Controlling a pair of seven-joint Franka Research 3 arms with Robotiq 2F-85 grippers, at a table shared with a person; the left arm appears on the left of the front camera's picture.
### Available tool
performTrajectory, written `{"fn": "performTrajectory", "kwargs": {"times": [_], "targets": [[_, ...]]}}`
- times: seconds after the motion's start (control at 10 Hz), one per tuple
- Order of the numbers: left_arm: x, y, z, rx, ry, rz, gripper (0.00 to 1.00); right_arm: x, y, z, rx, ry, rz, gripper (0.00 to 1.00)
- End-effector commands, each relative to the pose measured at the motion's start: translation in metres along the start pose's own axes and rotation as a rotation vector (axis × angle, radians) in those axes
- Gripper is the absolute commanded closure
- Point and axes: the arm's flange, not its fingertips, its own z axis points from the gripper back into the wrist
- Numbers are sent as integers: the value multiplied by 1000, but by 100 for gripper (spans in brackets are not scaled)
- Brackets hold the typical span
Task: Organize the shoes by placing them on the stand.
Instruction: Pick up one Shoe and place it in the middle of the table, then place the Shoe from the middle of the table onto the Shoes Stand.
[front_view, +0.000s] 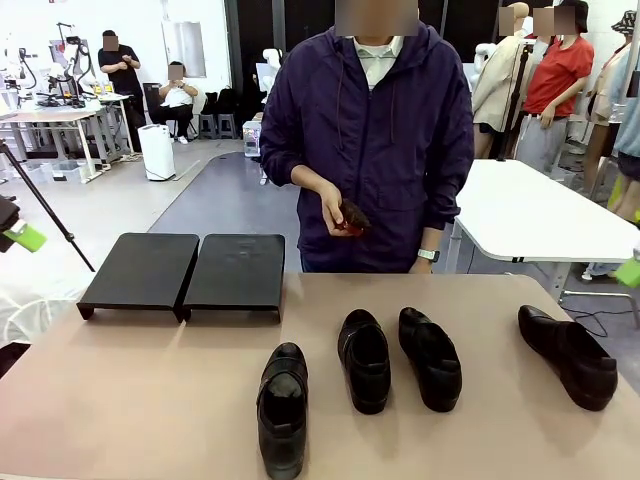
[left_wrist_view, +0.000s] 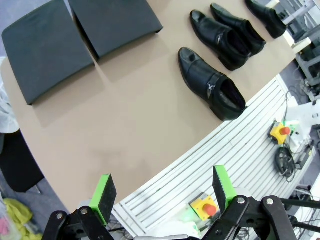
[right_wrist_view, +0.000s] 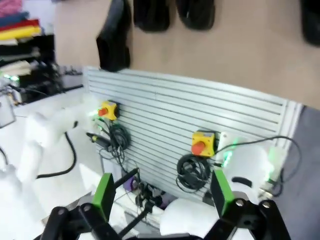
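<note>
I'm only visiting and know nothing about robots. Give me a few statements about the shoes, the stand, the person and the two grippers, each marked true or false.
1. All four shoes lie on the table, none on the stand. True.
2. The stand sits on the robot's right side of the table. False: it is at the far left.
3. The person holds a small reddish-brown object in one hand. True.
4. The left gripper is shut on a shoe. False: it is open and holds nothing.
5. The right gripper is open and holds nothing. True.
</note>
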Motion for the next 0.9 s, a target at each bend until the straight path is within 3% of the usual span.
{"fn": "performTrajectory", "kwargs": {"times": [0.0, 0.8], "targets": [[0, 1, 1, -6, 2, -13, 0, 1, 16, -7, -17, 43, 41, 0], [0, 1, 1, -6, 2, -13, 0, 1, 16, -7, -17, 43, 41, 0]]}}
